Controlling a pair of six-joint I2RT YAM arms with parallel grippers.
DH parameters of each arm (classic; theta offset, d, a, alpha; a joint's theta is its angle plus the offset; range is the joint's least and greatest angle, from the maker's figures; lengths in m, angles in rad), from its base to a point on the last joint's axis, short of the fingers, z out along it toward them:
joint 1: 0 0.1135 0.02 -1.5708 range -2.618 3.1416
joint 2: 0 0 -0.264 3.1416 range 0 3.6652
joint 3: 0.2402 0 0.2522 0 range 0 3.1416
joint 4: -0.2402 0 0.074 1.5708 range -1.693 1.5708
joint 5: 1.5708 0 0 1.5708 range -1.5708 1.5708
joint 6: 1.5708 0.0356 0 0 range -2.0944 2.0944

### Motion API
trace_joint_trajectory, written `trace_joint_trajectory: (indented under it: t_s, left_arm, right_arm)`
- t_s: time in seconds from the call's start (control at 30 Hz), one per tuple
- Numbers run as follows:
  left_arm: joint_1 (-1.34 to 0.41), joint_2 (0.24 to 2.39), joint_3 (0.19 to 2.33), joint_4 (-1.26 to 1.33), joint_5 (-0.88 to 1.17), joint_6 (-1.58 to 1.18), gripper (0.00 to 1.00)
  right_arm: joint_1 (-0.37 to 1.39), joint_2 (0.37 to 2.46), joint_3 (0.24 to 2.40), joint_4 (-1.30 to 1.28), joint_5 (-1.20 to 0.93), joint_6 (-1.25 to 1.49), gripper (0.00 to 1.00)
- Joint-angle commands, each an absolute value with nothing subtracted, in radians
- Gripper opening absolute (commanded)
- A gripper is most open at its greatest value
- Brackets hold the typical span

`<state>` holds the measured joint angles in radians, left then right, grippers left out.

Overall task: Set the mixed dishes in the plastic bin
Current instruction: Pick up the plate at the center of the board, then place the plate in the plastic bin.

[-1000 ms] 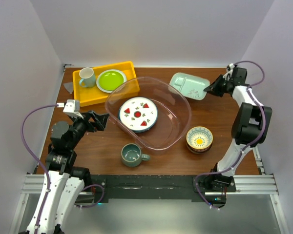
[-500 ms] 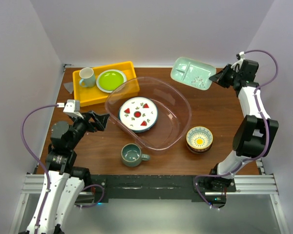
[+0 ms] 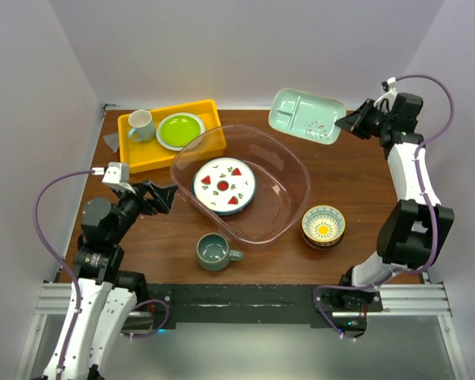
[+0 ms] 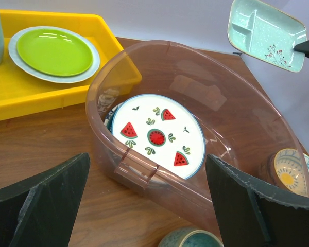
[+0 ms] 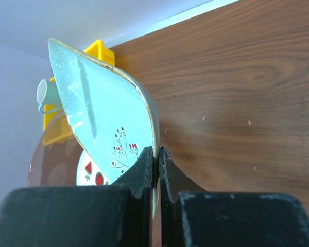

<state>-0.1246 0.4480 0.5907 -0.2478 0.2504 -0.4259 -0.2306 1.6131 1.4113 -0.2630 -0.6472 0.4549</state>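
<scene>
The right gripper [image 5: 155, 154] pinches its two fingers tight on the rim of the pale-green divided tray [image 3: 306, 115]. The tray hangs tilted in the air over the far right part of the table [image 3: 356, 178], near the far right corner of the plastic bin [image 3: 294, 207]. The left gripper [image 3: 165, 196] has its jaws spread wide with nothing between them, just beside the bin's left wall. A white plate with watermelon marks [image 3: 224, 186] lies flat inside the bin. On the table by the bin's near side stand the grey-green mug [image 3: 214, 252] and, further right, the patterned bowl [image 3: 323, 225] with its yellow inside. At far left, a yellow tray [image 3: 142, 154] holds a lime-green plate [image 3: 180, 130] and a pale mug [image 3: 141, 125].
</scene>
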Motion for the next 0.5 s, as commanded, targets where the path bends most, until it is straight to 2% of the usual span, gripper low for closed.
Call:
trace_joint_trajectory:
  t_s: [0.0,0.47]
  left_arm:
    - [-0.115,0.440,0.581,-0.195,0.268,-0.408,1.00]
    - [-0.115,0.433,0.583,-0.195,0.265,-0.408,1.00]
  right_arm:
    - [-0.193,1.516,1.476,-0.212,-0.747,0.451,0.00]
    - [0.046,1.500,1.502,-0.331,-0.687,0.287,0.00]
